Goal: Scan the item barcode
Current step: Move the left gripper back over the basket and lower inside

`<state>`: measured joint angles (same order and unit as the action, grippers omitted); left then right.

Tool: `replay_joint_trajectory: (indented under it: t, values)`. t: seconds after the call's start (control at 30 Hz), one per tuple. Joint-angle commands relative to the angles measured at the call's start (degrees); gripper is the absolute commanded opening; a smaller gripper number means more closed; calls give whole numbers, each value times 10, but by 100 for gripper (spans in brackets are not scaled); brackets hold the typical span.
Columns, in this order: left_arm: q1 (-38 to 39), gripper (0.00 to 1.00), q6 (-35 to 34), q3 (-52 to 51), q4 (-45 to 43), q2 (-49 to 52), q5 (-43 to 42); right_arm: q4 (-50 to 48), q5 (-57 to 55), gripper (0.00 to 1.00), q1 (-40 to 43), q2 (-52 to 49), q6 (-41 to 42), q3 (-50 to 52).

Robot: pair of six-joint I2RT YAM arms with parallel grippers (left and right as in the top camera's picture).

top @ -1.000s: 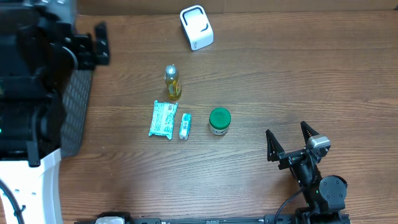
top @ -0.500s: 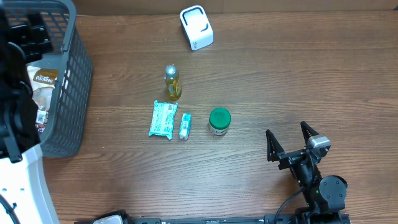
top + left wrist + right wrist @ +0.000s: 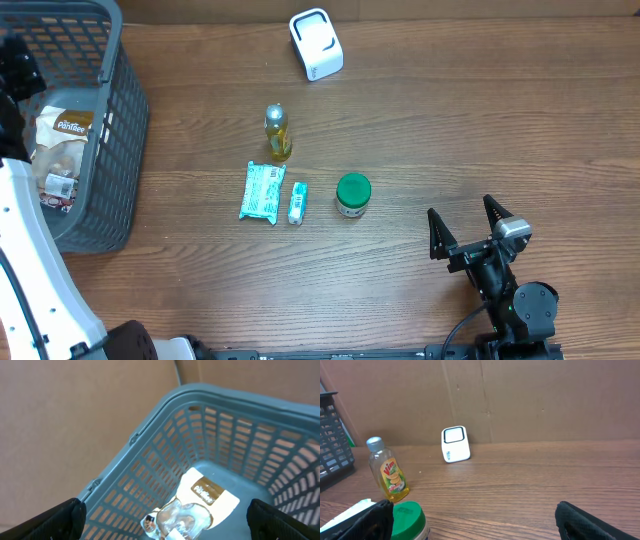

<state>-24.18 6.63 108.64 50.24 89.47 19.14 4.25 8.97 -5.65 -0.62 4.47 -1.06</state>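
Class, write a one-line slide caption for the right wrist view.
Open right gripper faces a yellow bottle, green-lidded jar and white scanner on a wooden table.

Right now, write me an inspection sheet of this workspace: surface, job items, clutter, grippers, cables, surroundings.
Surface: wooden table, items grouped mid-table.
Job's things: white scanner at the far edge; yellow bottle, teal packet, small tube, green-lidded jar.
Clutter: grey basket at left, holding a snack pouch.
Grippers: left gripper open above the basket; right gripper open, empty.
Cables: black cable by the right arm's base.
Surroundings: cardboard wall behind the table.
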Motion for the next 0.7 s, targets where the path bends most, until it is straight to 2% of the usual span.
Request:
replay_joint_trajectory:
  t: [0.0,0.67]
  values:
    - [-17,100,11,-9,5,14,9,-3,-3,100,3,5,0,6]
    - [-57,100,11,-9,23,75,8,-3,-3,100,3,5,0,6]
